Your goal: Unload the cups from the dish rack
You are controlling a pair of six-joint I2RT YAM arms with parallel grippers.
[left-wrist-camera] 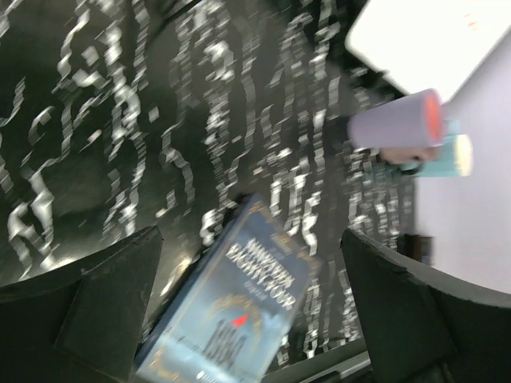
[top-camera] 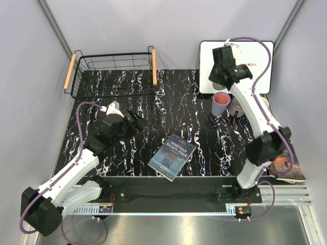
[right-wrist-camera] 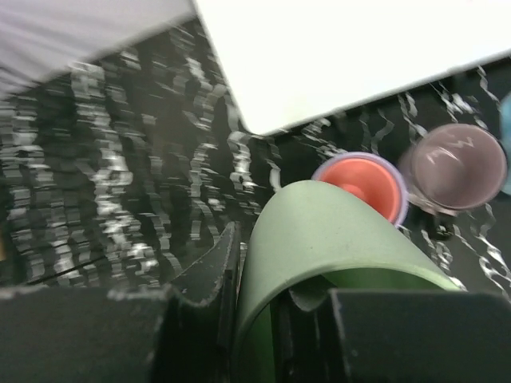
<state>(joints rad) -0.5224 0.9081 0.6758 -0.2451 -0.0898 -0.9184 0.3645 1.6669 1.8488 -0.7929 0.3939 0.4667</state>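
Note:
The dish rack (top-camera: 115, 54), a black wire basket with wooden handles, stands at the back left, and I see no cup in it. My right gripper (top-camera: 215, 76) hovers over the whiteboard's near edge. It is shut on the wall of a pale green cup (right-wrist-camera: 335, 239), one finger inside and one outside. Below it on the mat stand a lilac cup (top-camera: 220, 104) with a salmon inside, a mauve cup (right-wrist-camera: 459, 166) and a light blue cup (left-wrist-camera: 447, 155). My left gripper (top-camera: 135, 121) hangs open and holds nothing, above the mat in front of the rack.
A blue book (top-camera: 172, 156) lies on the marbled mat near the front middle, below my left gripper's fingers (left-wrist-camera: 104, 303). A whiteboard (top-camera: 237, 53) lies at the back right. Another printed cover (top-camera: 287, 166) sits by the right arm's base.

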